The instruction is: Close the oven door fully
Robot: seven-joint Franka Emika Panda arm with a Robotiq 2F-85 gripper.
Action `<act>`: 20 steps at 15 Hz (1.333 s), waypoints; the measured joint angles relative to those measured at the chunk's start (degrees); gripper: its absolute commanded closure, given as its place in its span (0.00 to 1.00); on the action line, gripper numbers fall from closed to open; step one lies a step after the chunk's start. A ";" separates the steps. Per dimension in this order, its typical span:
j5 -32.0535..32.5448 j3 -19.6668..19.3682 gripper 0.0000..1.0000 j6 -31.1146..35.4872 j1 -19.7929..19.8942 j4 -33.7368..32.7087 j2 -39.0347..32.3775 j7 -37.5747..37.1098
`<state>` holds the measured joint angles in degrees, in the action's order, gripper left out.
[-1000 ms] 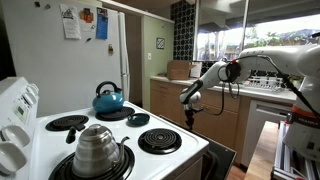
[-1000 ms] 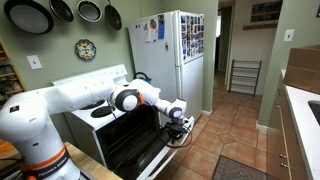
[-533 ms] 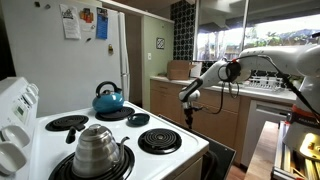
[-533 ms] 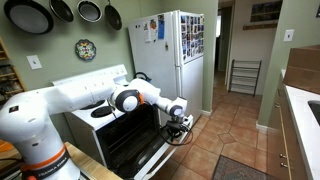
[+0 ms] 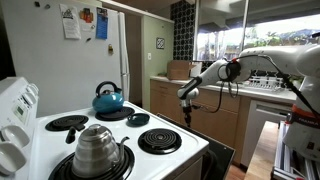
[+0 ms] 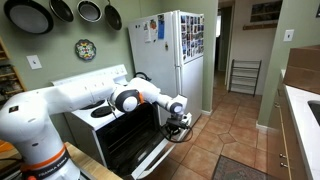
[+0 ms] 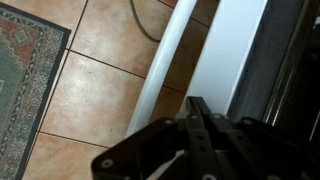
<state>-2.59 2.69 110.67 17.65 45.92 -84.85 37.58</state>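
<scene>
Beside the pale outer edge of the partly open oven door point(image 6: 148, 160), the gripper point(image 6: 180, 122) hangs clenched, empty; bare tile floor point(image 6: 235, 140) lies open to its right.

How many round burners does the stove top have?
4: one burner under the blue kettle, one under the silver pot, two bare ones. The covered two show only partly.

A blue kettle point(image 5: 108, 98) and steel pot point(image 5: 97, 150) stand on the white stove point(image 5: 45, 145); the pincer point(image 5: 188, 112) hangs beyond.
</scene>
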 measured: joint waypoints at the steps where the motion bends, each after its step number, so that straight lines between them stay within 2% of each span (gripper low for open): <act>1: 0.00 0.10 0.96 -0.59 -0.07 -0.33 0.00 0.40; 9: -0.06 1.37 0.96 -7.06 -1.18 -3.75 0.05 1.24; 20: 0.30 1.32 0.98 -14.07 -6.78 -3.93 3.65 -0.03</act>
<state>-2.29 4.01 96.60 10.87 41.98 -81.20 37.56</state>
